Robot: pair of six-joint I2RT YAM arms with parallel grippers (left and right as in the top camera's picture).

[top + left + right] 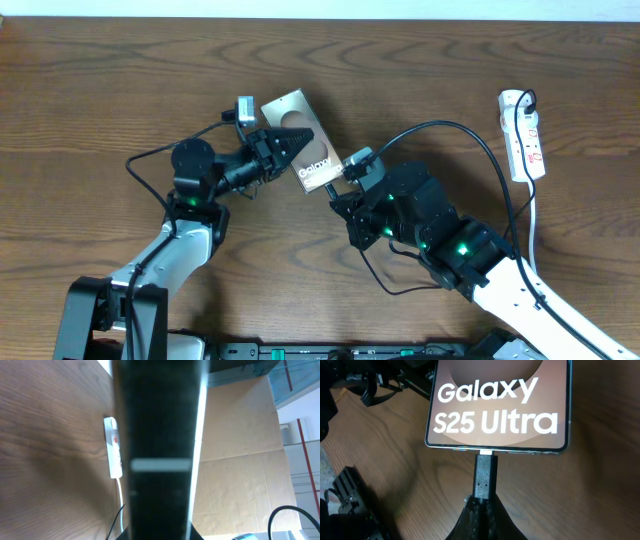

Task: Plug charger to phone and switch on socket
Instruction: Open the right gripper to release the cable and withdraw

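Mid-bench [120,80], phone [320,165] is clamped in left gripper [298,142], long axis diagonal, port end pointing lower-right at right gripper [345,188]. Right gripper is closed on charger [485,476] plug, which lines up with that axis, tip meeting phone's port edge. Socket [522,135] lies well apart at far right

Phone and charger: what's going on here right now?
The left gripper holds the phone by one side. The right gripper pinches the charger just behind its plug, whose metal tip sits at the phone's bottom port; I can't tell whether it is fully seated. The socket lies off to the right, neither gripper near it.
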